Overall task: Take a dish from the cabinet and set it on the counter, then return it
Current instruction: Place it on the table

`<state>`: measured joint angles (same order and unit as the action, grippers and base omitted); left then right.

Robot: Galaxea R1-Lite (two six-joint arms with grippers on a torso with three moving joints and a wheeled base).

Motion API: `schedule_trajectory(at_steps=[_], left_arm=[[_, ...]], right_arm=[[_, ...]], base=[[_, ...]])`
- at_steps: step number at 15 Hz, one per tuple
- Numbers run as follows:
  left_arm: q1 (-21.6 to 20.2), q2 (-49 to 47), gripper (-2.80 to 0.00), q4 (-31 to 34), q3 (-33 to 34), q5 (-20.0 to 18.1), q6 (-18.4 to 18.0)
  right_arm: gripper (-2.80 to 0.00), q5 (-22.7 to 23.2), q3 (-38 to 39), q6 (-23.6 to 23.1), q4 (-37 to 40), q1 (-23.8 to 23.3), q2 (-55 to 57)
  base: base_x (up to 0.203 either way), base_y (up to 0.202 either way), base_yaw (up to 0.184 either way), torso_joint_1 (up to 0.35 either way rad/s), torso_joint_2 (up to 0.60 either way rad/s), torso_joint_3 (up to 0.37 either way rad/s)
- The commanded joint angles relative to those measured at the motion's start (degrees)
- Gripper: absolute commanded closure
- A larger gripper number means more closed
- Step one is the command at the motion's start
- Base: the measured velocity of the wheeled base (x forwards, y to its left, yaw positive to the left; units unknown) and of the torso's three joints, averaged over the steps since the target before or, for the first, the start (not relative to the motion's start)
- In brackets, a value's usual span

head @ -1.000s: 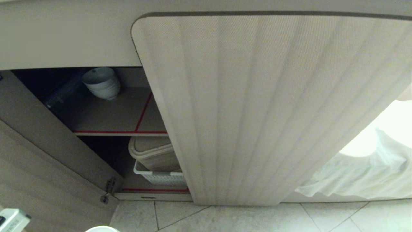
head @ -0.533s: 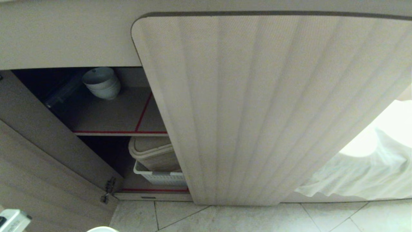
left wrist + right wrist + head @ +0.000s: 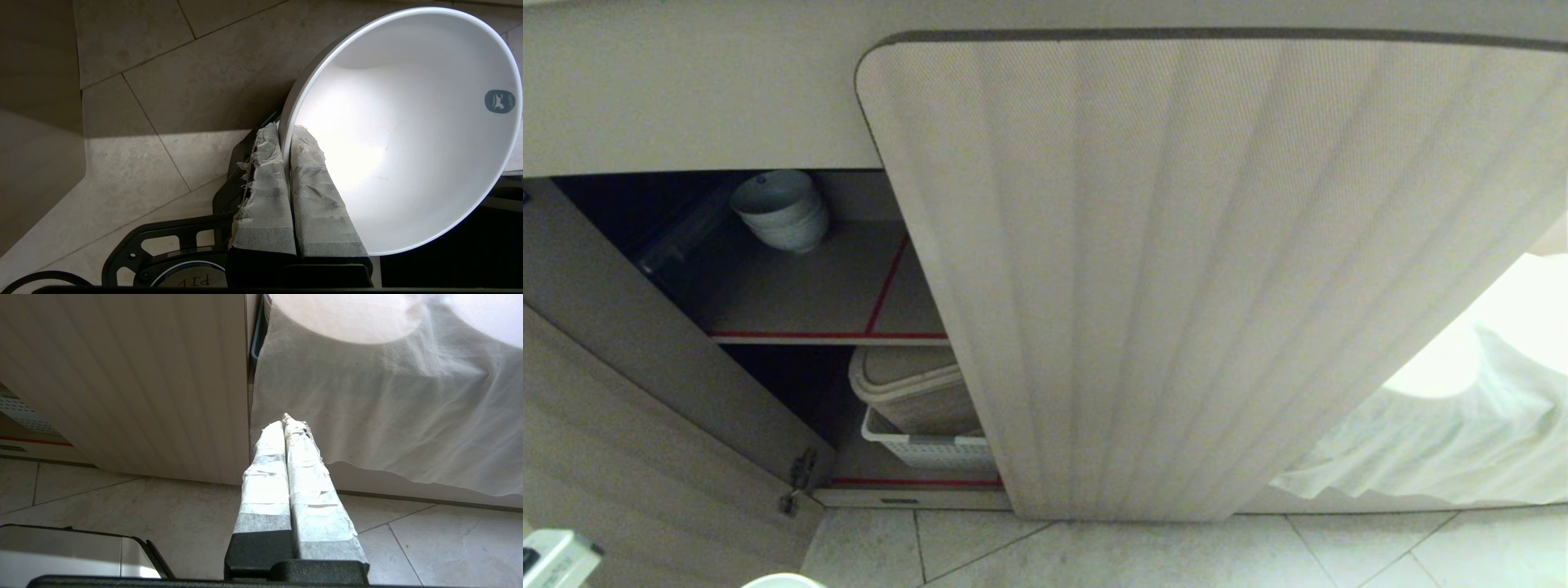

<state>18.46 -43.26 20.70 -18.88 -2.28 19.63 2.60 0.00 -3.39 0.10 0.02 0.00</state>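
Biggest thing in front of you is the cabinet [image 3: 1176, 278]: its fluted right door takes up most of the head view, and the left door [image 3: 645, 392] is swung open, so you see two shelves with red-striped edges. Off to the right a white cloth [image 3: 1445, 433] hangs down over something pale. Tiled floor [image 3: 1143, 551] runs along the bottom. On the lower shelf there's a beige lidded bin [image 3: 913, 388] sitting in a white basket [image 3: 927, 449]. The upper shelf has a stack of white bowls [image 3: 783, 211] near the back. Your left hand [image 3: 286, 141] is pinching the dish [image 3: 408, 130] by its rim, one finger inside and one outside, out over the floor tiles. Your right hand [image 3: 289, 425] has its taped fingers pressed together, pinching nothing, low near the right door and the cloth.
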Motion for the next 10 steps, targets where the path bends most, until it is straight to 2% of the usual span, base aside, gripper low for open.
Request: schedule_trajectory(at_steps=[1,6,10], left_arm=[[0.0,-0.2,0.00,0.1,0.1,0.0,0.1],[0.1,-0.3,0.00,0.1,0.0,0.0,0.1],[1.1,-0.8,0.00,0.2,-0.4,0.1,0.1]], right_arm=[[0.00,0.0,0.0,-0.4,0.0,0.0,0.0],[0.00,0.0,0.0,-0.7,0.1,0.0,0.0],[0.00,0.0,0.0,-0.5,0.0,0.0,0.0]], base=[[0.000,0.000,0.000,0.000,0.00,0.000],[0.000,0.000,0.000,0.061,-0.22,-0.236],[0.000,0.000,0.000,0.176,-0.55,-0.287]])
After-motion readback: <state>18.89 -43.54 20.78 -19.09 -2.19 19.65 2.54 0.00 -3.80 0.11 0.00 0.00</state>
